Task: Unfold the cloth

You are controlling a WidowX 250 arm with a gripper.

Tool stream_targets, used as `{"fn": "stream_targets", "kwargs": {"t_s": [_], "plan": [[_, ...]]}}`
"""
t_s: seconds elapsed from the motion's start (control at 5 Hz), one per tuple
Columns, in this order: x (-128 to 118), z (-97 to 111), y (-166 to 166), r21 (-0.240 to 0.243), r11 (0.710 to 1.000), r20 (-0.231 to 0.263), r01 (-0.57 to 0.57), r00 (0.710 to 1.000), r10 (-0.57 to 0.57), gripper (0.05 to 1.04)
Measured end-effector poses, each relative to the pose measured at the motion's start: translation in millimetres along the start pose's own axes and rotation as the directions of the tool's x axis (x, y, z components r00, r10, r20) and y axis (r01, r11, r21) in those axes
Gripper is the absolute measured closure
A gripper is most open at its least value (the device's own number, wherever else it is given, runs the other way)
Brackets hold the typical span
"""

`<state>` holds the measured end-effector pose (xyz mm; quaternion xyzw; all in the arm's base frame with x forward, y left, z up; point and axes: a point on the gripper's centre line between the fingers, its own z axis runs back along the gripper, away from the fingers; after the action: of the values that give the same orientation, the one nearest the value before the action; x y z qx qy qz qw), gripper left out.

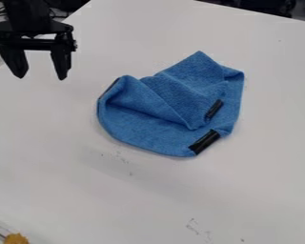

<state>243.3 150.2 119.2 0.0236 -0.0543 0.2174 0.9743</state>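
So the blue cloth [161,112] was sitting folded over itself mid-table, and the jaws [40,76] hung wide apart, empty, off to its upper left. Looked like pre-grasp stage to me; next move needed a loose flap pinched, then pulled outward.

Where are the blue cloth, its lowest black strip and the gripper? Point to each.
Blue cloth [177,100]: camera view, on its folded middle.
Lowest black strip [205,142]: camera view, on its middle.
Gripper [42,77]: camera view, midway between its fingertips.
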Motion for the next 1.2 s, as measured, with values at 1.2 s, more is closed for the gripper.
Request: {"fn": "stream_targets", "kwargs": {"t_s": [1.2], "plan": [[70.4, -50.2, -97.4, -0.114, 0.539, 0.010, 0.835, 0.543, -0.839, 0.084]]}}
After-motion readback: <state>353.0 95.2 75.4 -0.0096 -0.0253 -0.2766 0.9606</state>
